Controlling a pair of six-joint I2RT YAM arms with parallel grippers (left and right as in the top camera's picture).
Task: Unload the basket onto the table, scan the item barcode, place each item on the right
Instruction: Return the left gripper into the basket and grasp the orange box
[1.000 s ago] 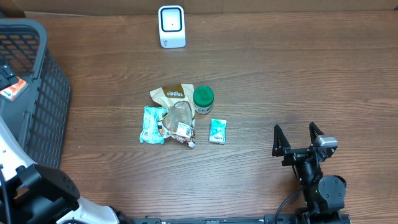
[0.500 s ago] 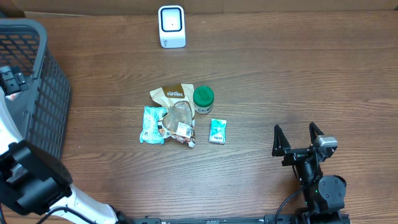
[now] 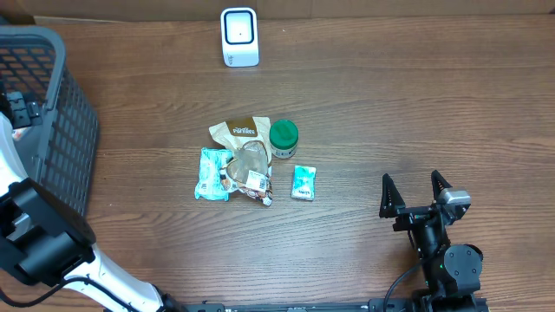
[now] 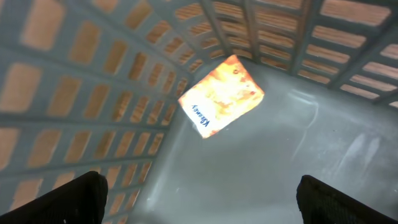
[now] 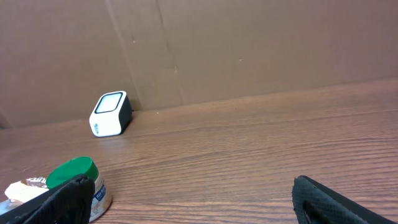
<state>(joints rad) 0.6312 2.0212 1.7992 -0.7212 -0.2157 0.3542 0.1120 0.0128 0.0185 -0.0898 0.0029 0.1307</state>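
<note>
The white barcode scanner (image 3: pixel 239 36) stands at the table's far edge and also shows in the right wrist view, scanner (image 5: pixel 110 114). Mid-table lie a brown pouch (image 3: pixel 238 132), a green-lidded tub (image 3: pixel 284 137), a clear snack bag (image 3: pixel 250 169) and two teal packets (image 3: pixel 212 173) (image 3: pixel 303 182). My left gripper (image 4: pixel 205 205) hangs open inside the grey basket (image 3: pixel 52 113), above an orange packet (image 4: pixel 221 93) that lies on the basket floor. My right gripper (image 3: pixel 414 195) stands open and empty at the front right, well away from the items.
The basket's lattice walls (image 4: pixel 106 93) close in around the left gripper. A brown cardboard wall (image 5: pixel 249 43) runs behind the scanner. In the right wrist view the green-lidded tub (image 5: pixel 78 180) sits beside the left fingertip.
The left arm has shifted over the basket, its lower links swinging toward the left edge. The orange packet lies free below the open jaws. The right arm has not moved.
</note>
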